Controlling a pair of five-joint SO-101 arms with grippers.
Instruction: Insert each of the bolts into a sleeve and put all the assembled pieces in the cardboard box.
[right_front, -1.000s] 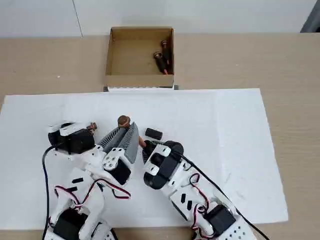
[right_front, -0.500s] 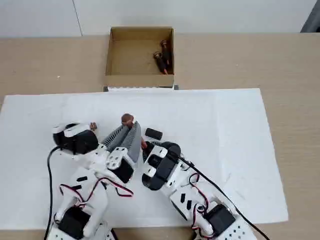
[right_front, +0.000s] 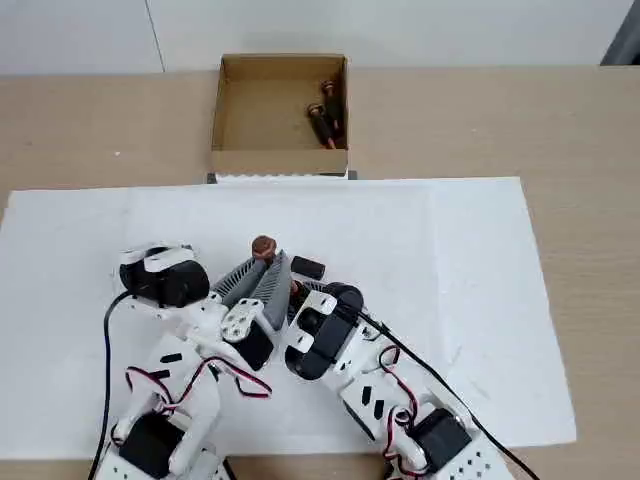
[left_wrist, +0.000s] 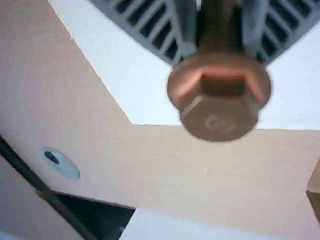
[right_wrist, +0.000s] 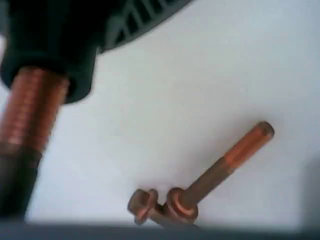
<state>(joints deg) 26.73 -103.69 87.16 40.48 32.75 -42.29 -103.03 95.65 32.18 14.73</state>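
My left gripper (right_front: 262, 260) is shut on a copper bolt (right_front: 263, 246), whose hex head (left_wrist: 220, 97) sticks out past the grey fingers (left_wrist: 145, 20). Just to its right, my right gripper (right_front: 294, 291) is shut on a black sleeve (right_wrist: 47, 55) with a copper threaded shaft (right_wrist: 30, 107) coming out of it. The two gripper tips nearly touch. A loose black sleeve (right_front: 308, 268) lies on the white paper beside them. Another copper bolt (right_wrist: 200, 185) lies flat on the paper. The cardboard box (right_front: 280, 160) stands at the back with two assembled pieces (right_front: 325, 115) inside.
A white paper sheet (right_front: 450, 260) covers the front of the wooden table (right_front: 560, 120); its right half is bare. The box stands just beyond the paper's far edge. Both arm bodies and their cables crowd the near middle.
The left arm has shifted right with its bolt, bringing the bolt head closer to the loose sleeve and the right gripper. The right arm has barely moved.
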